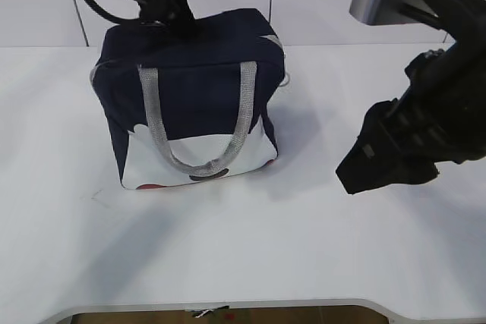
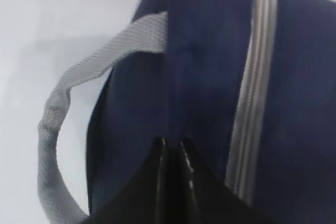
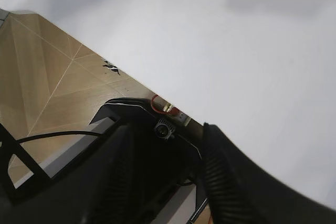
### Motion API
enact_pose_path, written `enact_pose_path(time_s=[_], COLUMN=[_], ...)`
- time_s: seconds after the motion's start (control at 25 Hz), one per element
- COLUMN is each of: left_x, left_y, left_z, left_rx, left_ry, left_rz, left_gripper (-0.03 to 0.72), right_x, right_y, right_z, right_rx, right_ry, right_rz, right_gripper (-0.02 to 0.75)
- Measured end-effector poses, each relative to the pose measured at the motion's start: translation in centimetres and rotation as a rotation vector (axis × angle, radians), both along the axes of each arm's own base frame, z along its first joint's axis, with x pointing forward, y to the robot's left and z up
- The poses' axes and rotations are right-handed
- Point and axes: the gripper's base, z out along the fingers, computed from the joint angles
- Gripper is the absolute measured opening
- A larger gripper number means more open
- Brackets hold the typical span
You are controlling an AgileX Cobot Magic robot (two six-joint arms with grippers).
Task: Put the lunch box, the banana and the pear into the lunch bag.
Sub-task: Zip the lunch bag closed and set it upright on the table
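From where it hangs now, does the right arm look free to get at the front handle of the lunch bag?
Probably yes: the right claw hangs open over bare table, nothing between it and the lunch bag handle.

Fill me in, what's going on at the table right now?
The left end effector is shut, pinching a fold of navy fabric on top of the lunch bag, beside its grey zipper. The bag stands upright on the white table, apparently zipped, one handle hanging down its front. The right end effector is open and empty, held off to the right, clear of the bag. No lunch box, banana or pear shows in any view; whether they are inside cannot be told.
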Motion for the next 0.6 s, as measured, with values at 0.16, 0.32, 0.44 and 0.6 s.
enact_pose_path(time_s=[0.16, 0.32, 0.44, 0.6], left_x=[-0.2, -0.5, -0.4, -0.3], left_y=[-1.5, -2.2, -2.1, -2.1], left_z=[-1.4, -1.3, -1.2, -0.7], left_rx=[0.12, 0.158, 0.157, 0.144], left_ry=[-0.049, -0.085, -0.083, -0.082], left_rz=[-0.074, -0.094, -0.049, 0.004], left_gripper=[0.006, 0.006, 0.008, 0.048], right_x=[0.0, 0.0, 0.0, 0.2], right_y=[0.0, 0.0, 0.0, 0.0], right_z=[0.0, 0.0, 0.0, 0.0], right_rx=[0.0, 0.0, -0.001, 0.003], right_ry=[0.0, 0.0, 0.004, -0.01], right_rz=[0.0, 0.0, 0.001, -0.024], right_gripper=[0.367, 0.364, 0.36, 0.358])
